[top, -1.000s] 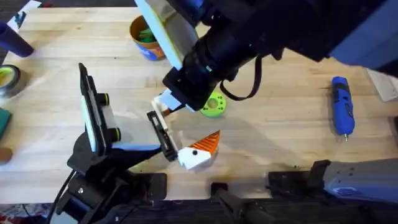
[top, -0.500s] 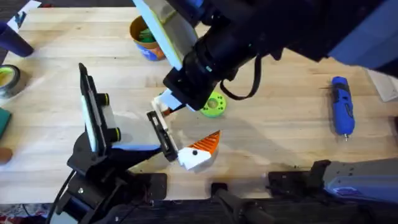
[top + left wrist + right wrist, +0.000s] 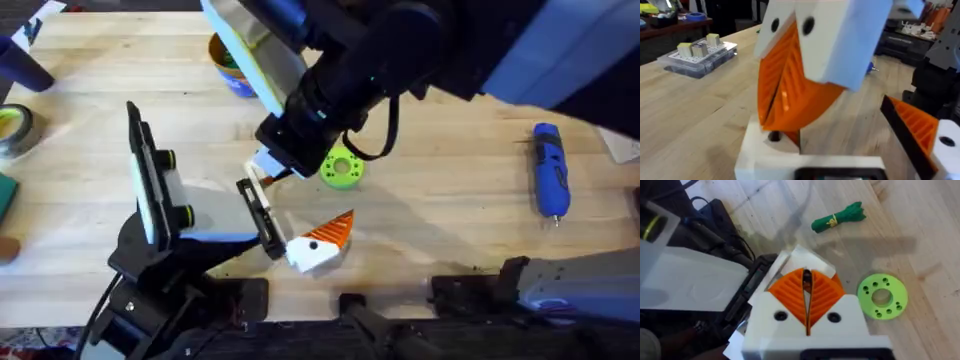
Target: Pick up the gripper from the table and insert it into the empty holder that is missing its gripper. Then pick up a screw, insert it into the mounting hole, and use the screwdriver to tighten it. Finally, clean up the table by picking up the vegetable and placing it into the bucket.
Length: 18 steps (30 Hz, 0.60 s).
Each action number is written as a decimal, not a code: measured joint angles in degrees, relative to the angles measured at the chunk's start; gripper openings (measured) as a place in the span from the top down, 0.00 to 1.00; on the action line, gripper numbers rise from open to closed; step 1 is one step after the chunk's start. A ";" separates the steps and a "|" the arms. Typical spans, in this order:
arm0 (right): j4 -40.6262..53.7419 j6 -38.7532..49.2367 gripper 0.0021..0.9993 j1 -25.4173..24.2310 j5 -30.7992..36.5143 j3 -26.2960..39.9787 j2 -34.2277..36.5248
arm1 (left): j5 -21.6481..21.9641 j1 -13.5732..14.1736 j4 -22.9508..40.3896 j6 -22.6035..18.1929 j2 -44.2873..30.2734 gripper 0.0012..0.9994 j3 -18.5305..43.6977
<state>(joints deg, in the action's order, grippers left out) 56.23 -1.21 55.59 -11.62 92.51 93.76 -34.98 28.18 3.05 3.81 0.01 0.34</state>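
Observation:
The gripper (image 3: 263, 166), a small white block with an orange tip, hangs just over the upper end of the holder (image 3: 260, 215), with my right gripper (image 3: 278, 152) shut on it. In the right wrist view the orange pads (image 3: 790, 292) press together and the white block (image 3: 807, 260) shows beyond them. The holder's rail carries a twin finger with a dark dot (image 3: 318, 246). My left gripper (image 3: 782, 90) is itself the holder. The blue screwdriver (image 3: 548, 172) lies at the right. The lime-green disc (image 3: 340, 168) lies beside the right gripper. The arm half hides the yellow-orange bucket (image 3: 226, 62).
The white-and-black hand body (image 3: 160, 190) with green knobs stands tilted at the left. A dark green piece (image 3: 837, 216) lies on the wood. A dark blue cup (image 3: 20, 60) and a tape roll (image 3: 12, 125) sit at the far left. A clear box (image 3: 697, 55) stands on the table.
My right arm has shifted slightly left and back, uncovering more of the lime-green disc. The held gripper stays over the holder's upper end. The left arm has not moved.

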 joint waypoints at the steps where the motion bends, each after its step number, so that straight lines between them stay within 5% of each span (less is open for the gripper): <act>1: -0.23 0.00 1.00 0.00 0.00 0.00 0.00 | 0.00 0.00 0.00 0.00 0.00 0.01 0.00; 3: -0.53 0.00 0.99 0.00 0.00 0.00 0.00 | 0.00 0.00 0.00 -0.02 -0.02 0.01 0.00; 5: -0.57 0.02 0.82 0.00 0.09 0.00 0.00 | 0.00 0.00 0.00 -0.02 0.00 0.01 0.00; 10: -0.64 0.13 0.08 -0.39 0.77 0.00 -0.05 | 0.04 0.00 0.02 0.00 0.00 0.01 0.00; 12: -0.61 -0.04 0.01 -1.23 0.85 0.04 -0.17 | -0.04 0.00 0.00 -0.02 -0.02 0.01 0.00; 18: 0.26 -0.09 0.01 -4.41 0.81 0.11 -2.23 | -0.17 0.00 0.00 -0.02 -0.02 0.01 0.00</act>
<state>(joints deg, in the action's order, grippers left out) 56.49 -1.30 51.18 -10.81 92.62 91.53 -35.16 28.18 3.05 3.79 -0.01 0.34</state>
